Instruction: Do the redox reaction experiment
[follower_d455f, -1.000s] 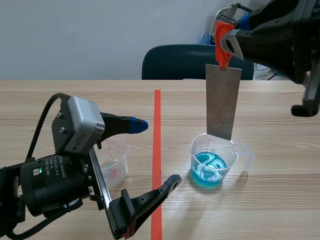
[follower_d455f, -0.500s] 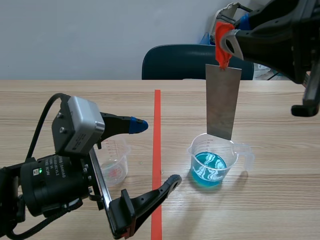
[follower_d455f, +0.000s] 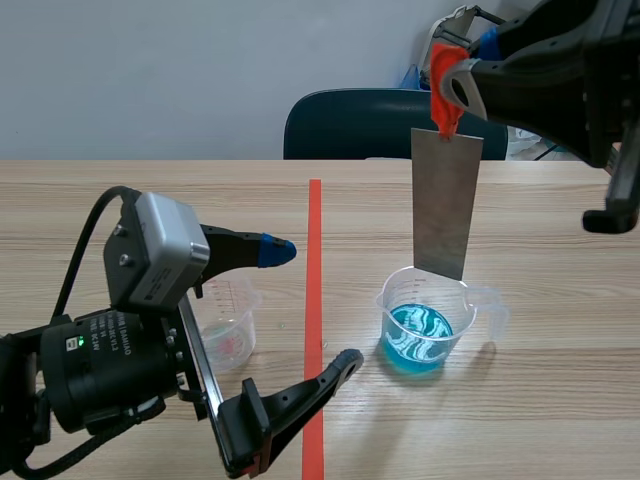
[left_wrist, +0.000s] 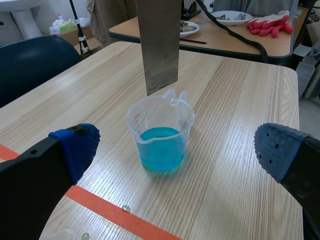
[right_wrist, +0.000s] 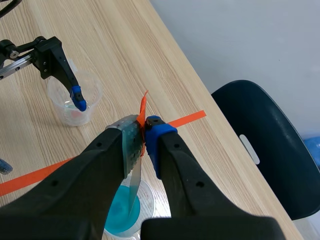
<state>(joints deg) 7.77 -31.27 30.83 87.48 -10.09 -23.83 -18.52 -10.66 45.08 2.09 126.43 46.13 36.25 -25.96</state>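
On the wooden table in the scene view, a clear plastic cup with blue water stands at 3 o'clock from the orange-red tape line. Straight over the cup hangs a flat grey metal sheet. It is upright. Its low edge is close to the cup's rim and over the blue water. The right gripper pinches the sheet's top end, where a bit of orange tape sticks out. The left gripper is low, at 9 o'clock from the cup, with its fingers spread wide and nothing in them. A small clear cup sits behind it. A dark blue chair stands at the table's far side, at 12 o'clock.

From the left wrist view, the cup with blue water is at 12 o'clock from the left gripper, out ahead of its two wide-apart blue pads. The grey sheet hangs just over the cup's far rim.

From the right wrist view, the right gripper's two fingers press together on the sheet's top. The sheet goes down toward the blue water under the gripper. Well ahead, one blue pad of the left gripper is at the small clear cup.
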